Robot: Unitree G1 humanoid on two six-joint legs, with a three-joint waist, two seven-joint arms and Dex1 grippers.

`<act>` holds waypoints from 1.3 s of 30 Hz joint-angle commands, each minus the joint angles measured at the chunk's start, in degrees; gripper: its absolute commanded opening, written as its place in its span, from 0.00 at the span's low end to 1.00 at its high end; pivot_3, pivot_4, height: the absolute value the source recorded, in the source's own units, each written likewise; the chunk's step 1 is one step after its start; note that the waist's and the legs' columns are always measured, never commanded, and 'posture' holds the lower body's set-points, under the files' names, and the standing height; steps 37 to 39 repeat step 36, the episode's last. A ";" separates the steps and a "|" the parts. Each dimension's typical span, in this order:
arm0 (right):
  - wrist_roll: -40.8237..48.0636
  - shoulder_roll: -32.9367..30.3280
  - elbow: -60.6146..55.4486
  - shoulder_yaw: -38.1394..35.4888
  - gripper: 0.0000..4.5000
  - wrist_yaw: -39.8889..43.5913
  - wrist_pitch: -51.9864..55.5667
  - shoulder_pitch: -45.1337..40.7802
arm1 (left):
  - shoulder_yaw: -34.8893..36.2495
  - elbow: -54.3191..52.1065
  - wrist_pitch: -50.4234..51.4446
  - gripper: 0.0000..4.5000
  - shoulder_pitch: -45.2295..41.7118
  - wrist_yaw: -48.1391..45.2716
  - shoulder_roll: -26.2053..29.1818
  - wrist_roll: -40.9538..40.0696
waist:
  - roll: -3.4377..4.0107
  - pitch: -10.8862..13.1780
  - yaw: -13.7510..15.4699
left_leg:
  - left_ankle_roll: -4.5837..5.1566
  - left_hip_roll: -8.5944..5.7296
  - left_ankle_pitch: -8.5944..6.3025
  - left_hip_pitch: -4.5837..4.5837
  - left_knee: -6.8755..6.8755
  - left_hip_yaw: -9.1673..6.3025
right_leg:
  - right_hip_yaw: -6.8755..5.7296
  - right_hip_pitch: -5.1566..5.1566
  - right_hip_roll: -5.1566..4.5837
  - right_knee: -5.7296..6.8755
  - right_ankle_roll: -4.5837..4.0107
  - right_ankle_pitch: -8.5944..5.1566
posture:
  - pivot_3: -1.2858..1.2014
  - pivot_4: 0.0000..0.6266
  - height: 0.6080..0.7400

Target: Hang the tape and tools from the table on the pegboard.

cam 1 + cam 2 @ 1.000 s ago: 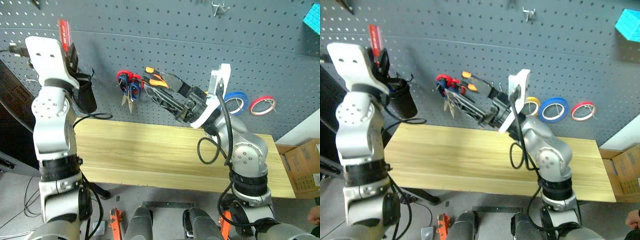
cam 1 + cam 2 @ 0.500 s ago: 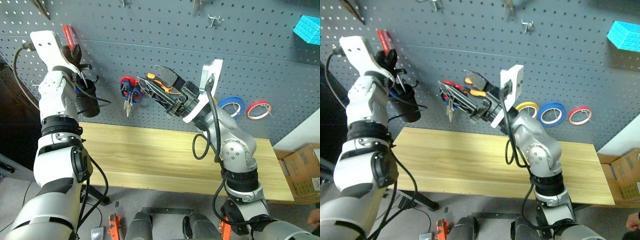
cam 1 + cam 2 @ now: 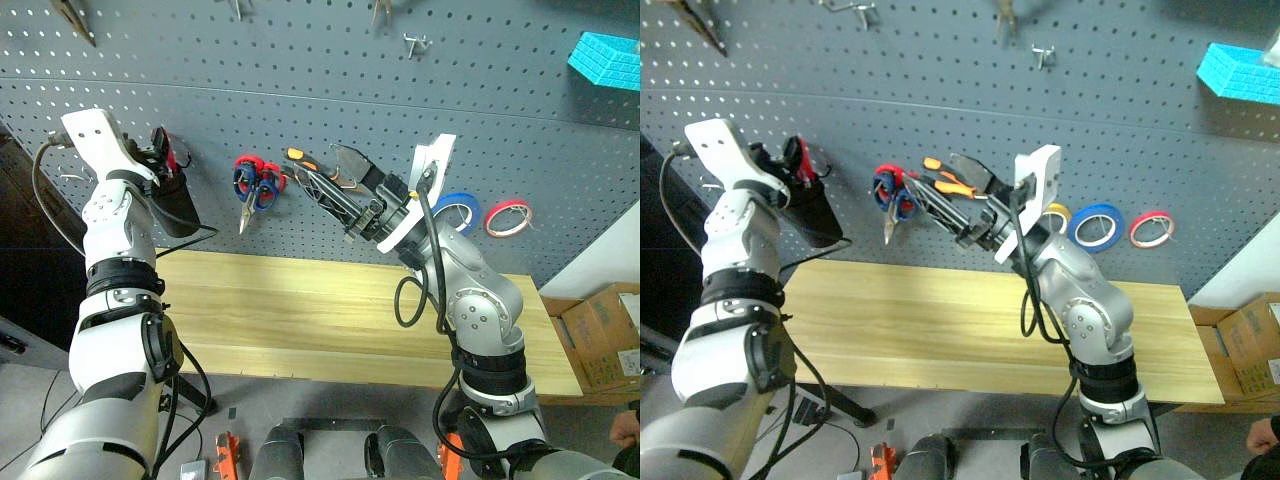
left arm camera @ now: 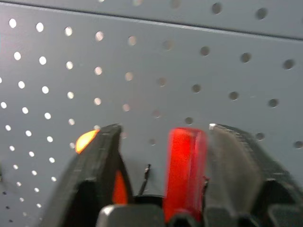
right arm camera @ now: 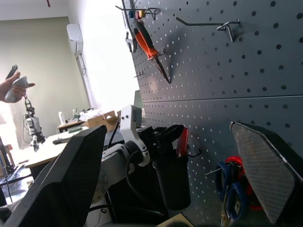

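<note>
**Left fingers parted about the screwdriver at the cup: release step in hand**

We find the left fingers point(image 4: 102, 175) apart, with the red handle of the screwdriver point(image 4: 184, 175) standing between them. It sits close against one finger, with a clear gap to the other. We judge it not clamped. The right fingers point(image 5: 71, 179) are spread wide and hold nothing; they hover in front of the pegboard point(image 3: 300, 60), above the surface point(image 3: 300, 310).

The screwdriver stands in a black cup point(image 3: 178, 208) hung on the pegboard at the robot's left. Its long axis is near upright with a slight lean. The handle points up out of the cup, and the shaft, hidden inside, points down.

To do this step well, we advise:
- Draw the left fingers straight back along their own line, away from the pegboard.
- Hold them fully parted until both are past the handle, so the near finger does not drag it.
- Avoid any sideways sweep, which we judge could tip the cup on its hook.

Further along the pegboard, the scissors point(image 3: 250, 185) and the blue tape point(image 3: 455, 212) hang on hooks.
</note>
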 commanded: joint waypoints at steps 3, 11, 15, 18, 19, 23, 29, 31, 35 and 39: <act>0.04 -0.30 -1.98 0.11 1.00 0.27 -0.65 -0.57 | 0.56 -8.02 2.14 1.00 1.53 1.80 0.12 -1.51 | 0.01 -0.23 -0.43 | 0.01 0.01 0.01 0.02 0.00 0.00 | 0.01 0.02 0.00 0.02 0.00 0.00 | 0.55 0.03 1.00; -1.90 -5.52 -5.52 -0.79 1.00 -0.59 0.02 2.43 | -4.43 -39.06 14.50 1.00 12.91 3.17 -4.45 -2.66 | -0.08 -0.49 -0.09 | 0.00 -0.01 0.01 0.01 0.01 0.01 | 0.05 0.10 -0.02 -0.03 -0.01 0.01 | 0.56 0.03 1.00; -9.69 -10.01 -7.23 -0.26 1.00 -3.68 -2.18 7.07 | -8.92 -55.76 23.27 1.00 18.92 3.86 -10.14 -6.07 | 0.04 -1.03 0.51 | 0.00 -0.01 0.01 0.08 0.08 0.02 | 0.05 0.29 -0.03 -0.16 -0.01 0.01 | 0.56 0.03 1.00; -14.42 -11.80 -9.31 0.74 1.00 -5.45 -3.60 12.43 | -13.05 -65.51 28.87 1.00 26.45 4.60 -14.06 -6.99 | 0.36 -1.45 0.45 | 0.00 -0.03 -0.02 0.63 -0.07 0.17 | 0.16 0.82 -0.06 -0.43 -0.03 -0.06 | 0.56 0.04 1.00; -15.99 -12.32 -10.01 1.18 1.00 -5.93 -4.06 14.19 | -14.30 -67.97 30.15 1.00 28.60 4.77 -15.10 -7.07 | 0.54 -1.55 0.40 | 0.00 -0.02 -0.02 0.72 -0.11 0.23 | 0.21 0.85 -0.06 -0.43 0.01 -0.10 | 0.56 0.04 1.00; -20.61 -13.26 -12.31 1.93 1.00 -8.57 -4.13 20.58 | -18.38 -72.98 33.71 1.00 35.61 5.06 -17.33 -6.09 | 0.61 -1.59 0.07 | 0.02 0.01 -0.01 0.86 -0.08 0.19 | 0.29 0.80 0.05 -0.19 -0.19 -0.42 | 0.55 0.05 1.00; -32.74 -15.01 -6.98 0.20 1.00 -18.29 -0.70 31.03 | -17.89 -65.41 31.00 1.00 46.86 6.41 -19.23 -2.53 | 1.18 -2.42 -0.54 | 0.02 -0.04 -0.02 1.18 -0.04 0.42 | 0.68 0.93 0.06 -0.22 -0.24 -0.41 | 0.55 0.05 1.00; -34.35 -14.63 -4.52 -0.66 1.00 -19.61 -1.20 32.61 | -16.60 -61.58 28.49 1.00 48.66 6.11 -18.41 -1.29 | 1.19 -2.41 -0.78 | 0.01 -0.06 -0.02 1.29 -0.04 0.58 | 0.86 0.93 0.06 -0.21 -0.24 -0.41 | 0.54 0.05 1.00; -34.32 -12.58 -1.08 -2.58 1.00 -20.36 -2.42 34.63 | -13.98 -57.87 26.63 1.00 48.94 6.51 -18.13 -0.73 | 1.19 -2.41 -1.13 | -0.25 -0.06 -0.19 1.28 -0.03 0.63 | 0.96 0.83 0.07 -0.36 -0.24 -0.41 | 0.54 0.05 1.00; -34.41 -12.00 -0.15 -3.11 1.00 -20.64 -3.15 35.50 | -13.10 -57.05 27.02 1.00 48.61 6.98 -18.08 -0.73 | 1.19 -2.41 -1.13 | -0.30 -0.06 -0.23 1.29 -0.03 0.64 | 0.97 0.82 0.07 -0.44 -0.24 -0.41 | 0.53 0.04 1.00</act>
